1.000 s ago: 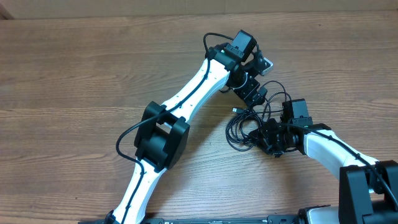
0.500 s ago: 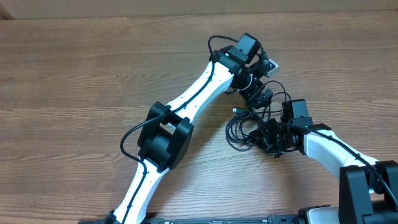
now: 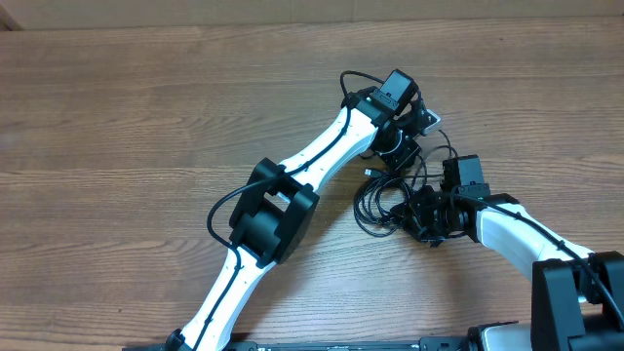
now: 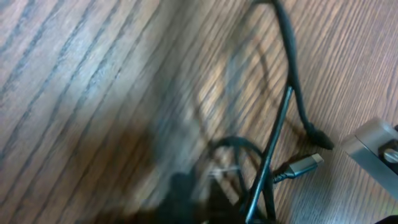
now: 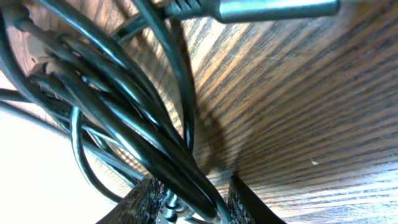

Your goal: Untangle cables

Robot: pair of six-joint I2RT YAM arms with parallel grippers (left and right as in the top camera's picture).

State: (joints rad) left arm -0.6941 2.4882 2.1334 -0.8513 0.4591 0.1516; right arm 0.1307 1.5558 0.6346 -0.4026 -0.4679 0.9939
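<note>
The cables (image 3: 375,207) lie as a black tangle of loops on the wooden table (image 3: 146,117), right of centre. My right gripper (image 3: 426,216) is at the tangle's right side. In the right wrist view it (image 5: 196,202) is shut on a thick bundle of strands (image 5: 124,106) running between its fingers. My left gripper (image 3: 402,148) is at the tangle's upper edge, pointing down into it. Its view is blurred: a cable (image 4: 283,118) arcs across the wood, a silver-tipped plug (image 4: 306,164) lies by it, and the fingers are a dark smear at the bottom. They are shut; I cannot see whether a strand is pinched.
A grey metal part (image 4: 373,149) shows at the right edge of the left wrist view. Another grey plug (image 5: 273,9) lies at the top of the right wrist view. The left arm's elbow (image 3: 273,210) stands left of the tangle.
The left arm has swung right and down onto the top of the tangle, and its gripper has gone from wide open to shut. The right arm and its bundle have not moved.
</note>
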